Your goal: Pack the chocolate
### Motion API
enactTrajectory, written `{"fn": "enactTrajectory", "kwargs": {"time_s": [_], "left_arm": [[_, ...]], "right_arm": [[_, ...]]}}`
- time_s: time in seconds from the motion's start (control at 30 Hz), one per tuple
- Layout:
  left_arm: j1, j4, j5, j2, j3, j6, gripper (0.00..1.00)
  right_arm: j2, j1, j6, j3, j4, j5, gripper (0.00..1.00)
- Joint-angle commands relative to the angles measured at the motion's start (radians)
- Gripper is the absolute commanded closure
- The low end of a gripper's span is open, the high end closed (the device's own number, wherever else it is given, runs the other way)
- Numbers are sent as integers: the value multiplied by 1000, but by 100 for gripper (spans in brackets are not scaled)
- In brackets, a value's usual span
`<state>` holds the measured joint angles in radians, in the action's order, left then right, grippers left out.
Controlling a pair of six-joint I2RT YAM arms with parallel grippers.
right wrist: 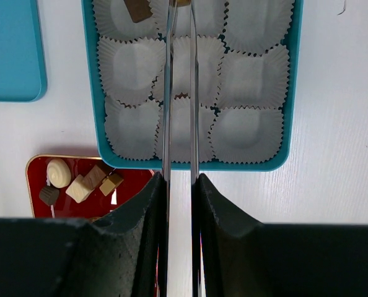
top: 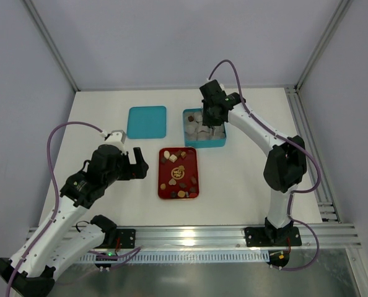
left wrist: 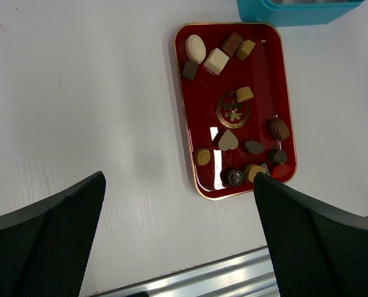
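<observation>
Several small chocolates, dark brown, light brown and cream [left wrist: 196, 47], lie in the red tray [left wrist: 258, 117], which also shows in the top view [top: 160, 179]. My left gripper [left wrist: 178, 185] is open and empty above bare table, left of the tray. My right gripper [right wrist: 179, 182] is shut on metal tweezers [right wrist: 168, 93] that reach out over the teal box [right wrist: 91, 93]. Their tips, at the frame's top edge, seem to pinch a small brown piece [right wrist: 183, 2]. One brown chocolate [right wrist: 136, 8] lies in a far-left paper cup. The other paper cups [right wrist: 246, 77] look empty.
A teal lid [top: 147, 122] lies flat left of the teal box [top: 204, 146], behind the tray. An aluminium rail [top: 233, 235] runs along the near table edge. Frame posts and pale walls enclose the table.
</observation>
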<state>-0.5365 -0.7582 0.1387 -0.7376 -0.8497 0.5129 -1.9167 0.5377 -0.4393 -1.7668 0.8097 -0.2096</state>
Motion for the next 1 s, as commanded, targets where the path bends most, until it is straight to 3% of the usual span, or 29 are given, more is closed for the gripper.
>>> {"fn": "enactTrajectory", "kwargs": {"time_s": [0.0, 0.3, 0.37, 0.97], "left_arm": [[-5, 16, 13, 3, -2, -7, 0], [-6, 17, 16, 3, -2, -7, 0], [-5, 16, 16, 3, -2, -7, 0], [-6, 19, 21, 7, -2, -5, 0]], "right_arm": [[4, -7, 27, -52, -3, -16, 88], [-7, -8, 17, -16, -18, 18, 88], [-10, -8, 16, -11, -20, 18, 81], [-15, -8, 22, -22, -1, 13, 66]]}}
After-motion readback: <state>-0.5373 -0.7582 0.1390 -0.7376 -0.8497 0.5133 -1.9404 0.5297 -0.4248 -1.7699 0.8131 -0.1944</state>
